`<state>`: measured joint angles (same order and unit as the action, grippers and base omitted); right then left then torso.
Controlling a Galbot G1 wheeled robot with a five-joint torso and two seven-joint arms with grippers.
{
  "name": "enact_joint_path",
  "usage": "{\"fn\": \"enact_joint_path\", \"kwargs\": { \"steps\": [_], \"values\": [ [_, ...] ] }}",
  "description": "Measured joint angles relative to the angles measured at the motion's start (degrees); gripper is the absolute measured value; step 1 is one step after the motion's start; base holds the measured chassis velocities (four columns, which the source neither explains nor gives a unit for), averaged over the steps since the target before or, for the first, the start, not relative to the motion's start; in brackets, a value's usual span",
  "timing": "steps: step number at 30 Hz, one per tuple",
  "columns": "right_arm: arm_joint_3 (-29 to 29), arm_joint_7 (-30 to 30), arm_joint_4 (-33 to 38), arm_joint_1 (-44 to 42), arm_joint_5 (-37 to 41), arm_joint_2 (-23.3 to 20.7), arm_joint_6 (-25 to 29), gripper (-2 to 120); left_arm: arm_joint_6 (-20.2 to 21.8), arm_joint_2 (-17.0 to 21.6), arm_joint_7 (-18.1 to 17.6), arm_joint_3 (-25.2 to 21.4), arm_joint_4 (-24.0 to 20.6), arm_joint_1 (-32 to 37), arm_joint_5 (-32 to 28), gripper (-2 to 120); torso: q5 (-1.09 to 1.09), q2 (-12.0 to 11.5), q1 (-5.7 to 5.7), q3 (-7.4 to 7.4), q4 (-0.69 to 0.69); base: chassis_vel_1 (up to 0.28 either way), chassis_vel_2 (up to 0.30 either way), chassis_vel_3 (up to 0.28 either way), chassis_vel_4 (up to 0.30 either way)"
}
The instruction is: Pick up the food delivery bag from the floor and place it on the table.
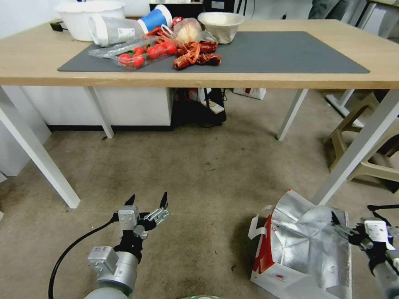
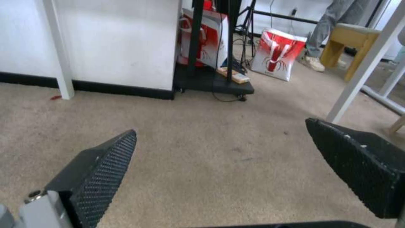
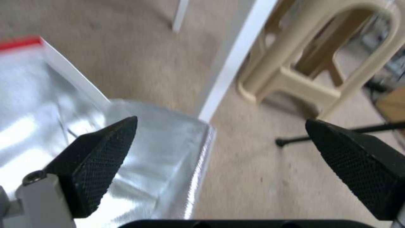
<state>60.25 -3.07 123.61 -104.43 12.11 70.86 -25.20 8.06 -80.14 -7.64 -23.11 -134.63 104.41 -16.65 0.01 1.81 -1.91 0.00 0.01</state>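
Foil-lined food delivery bag [image 1: 305,245] on floor [image 1: 208,178] beside desk [image 1: 386,54] leg, ungrasped. Right gripper [image 3: 221,139] over bag rim, jaws spread. Left gripper [image 1: 147,203] idle, jaws spread. Grasp, lift, placing remain.

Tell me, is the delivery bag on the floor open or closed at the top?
Open: the food delivery bag gapes, silver foil lining spread and exposed.

Bright even light, foil glare, blurred wrist view
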Motion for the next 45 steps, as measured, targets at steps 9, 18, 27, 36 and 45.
{"fn": "enact_joint_path", "kwargs": {
  "steps": [9,18,27,36,45],
  "values": [
    [-2.51,-0.21,-7.11,4.33,4.10,-5.05,-3.35,100,-0.56,0.14,0.03,-0.20,-0.11,0.09,-0.05,100,0.00,0.03,-0.01,0.00,0.00,0.000,0.000,0.000,0.000],
    [-6.27,-1.30,-12.15,7.71,4.69,-6.71,-2.04,100,-0.86,-0.30,-0.06,-0.21,0.35,0.08,0.01,100,-0.01,0.05,-0.01,0.00,-0.01,0.000,0.000,0.000,0.000],
    [-8.39,-0.39,-14.78,10.26,3.99,-7.08,-3.06,93,-1.12,-0.22,-0.23,-0.49,0.47,-0.01,-0.03,100,-0.01,0.06,-0.01,0.00,0.00,0.000,0.000,0.000,0.000],
    [-8.59,0.16,-15.21,10.52,4.19,-6.95,-5.02,57,-1.21,0.04,-0.35,-0.72,0.66,-0.34,-0.38,100,-0.01,0.08,-0.01,0.00,0.00,0.000,0.000,0.000,0.000],
    [-8.82,-0.10,-15.94,10.45,4.20,-7.37,-5.01,24,-1.21,0.30,-0.55,-1.21,0.69,-0.41,-0.54,100,-0.01,0.08,-0.01,0.00,0.00,0.000,0.000,0.000,0.000]
  ]
}}
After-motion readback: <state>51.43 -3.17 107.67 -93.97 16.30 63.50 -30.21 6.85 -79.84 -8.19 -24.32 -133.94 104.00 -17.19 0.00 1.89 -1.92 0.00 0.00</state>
